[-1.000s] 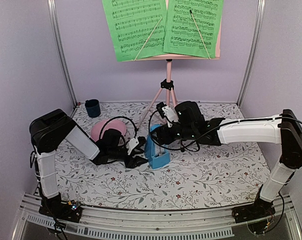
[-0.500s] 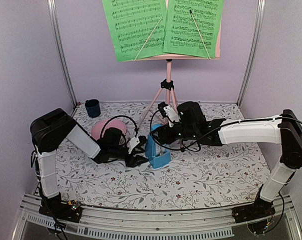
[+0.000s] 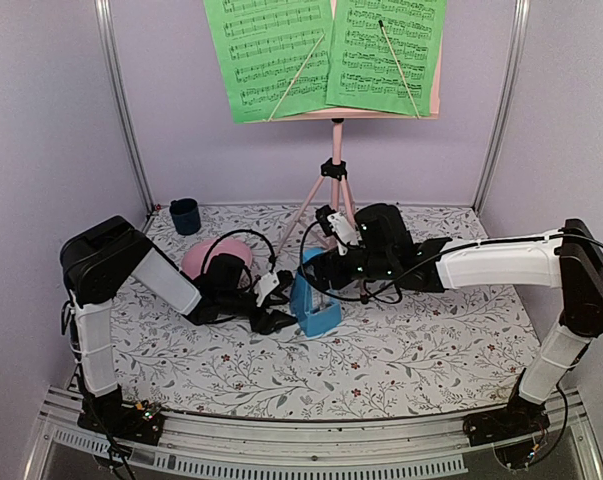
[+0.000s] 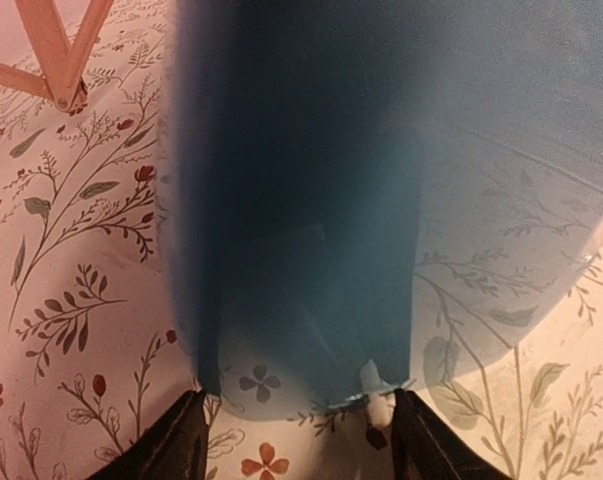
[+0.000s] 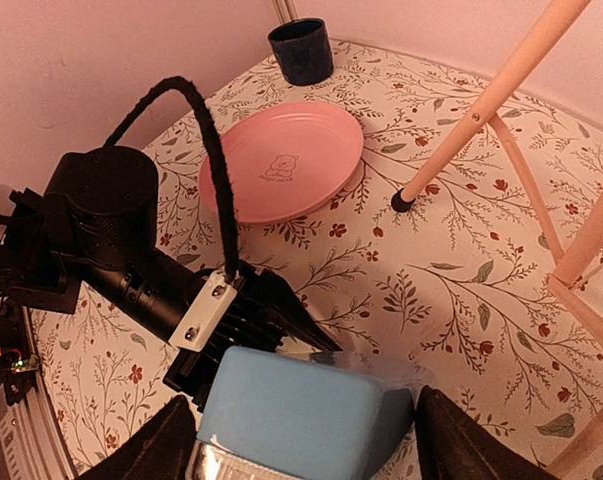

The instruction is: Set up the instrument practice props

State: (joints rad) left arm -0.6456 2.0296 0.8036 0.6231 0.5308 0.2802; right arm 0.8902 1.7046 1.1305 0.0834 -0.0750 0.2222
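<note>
The pink tripod music stand (image 3: 333,170) stands at the back and carries two green sheet-music pages (image 3: 271,55) (image 3: 386,50) on its desk. The small blue metronome (image 3: 313,298) is on the floral cloth in front of the tripod, leaning slightly. My right gripper (image 3: 319,268) comes from the right and opens around the metronome's top (image 5: 301,410), one finger (image 5: 166,445) on each side. My left gripper (image 3: 281,312) lies low at its left. In the left wrist view its fingertips (image 4: 193,420) press the two lower corners of the metronome's base (image 4: 301,250).
The round pink disc (image 3: 213,262) lies just behind the left wrist and also shows in the right wrist view (image 5: 286,160). The small dark blue cup (image 3: 185,215) stands at the back left corner. The tripod's legs (image 5: 481,110) spread close behind the metronome. Walls enclose the cloth.
Both grippers and the metronome have barely moved. Otherwise the scene is the same.
</note>
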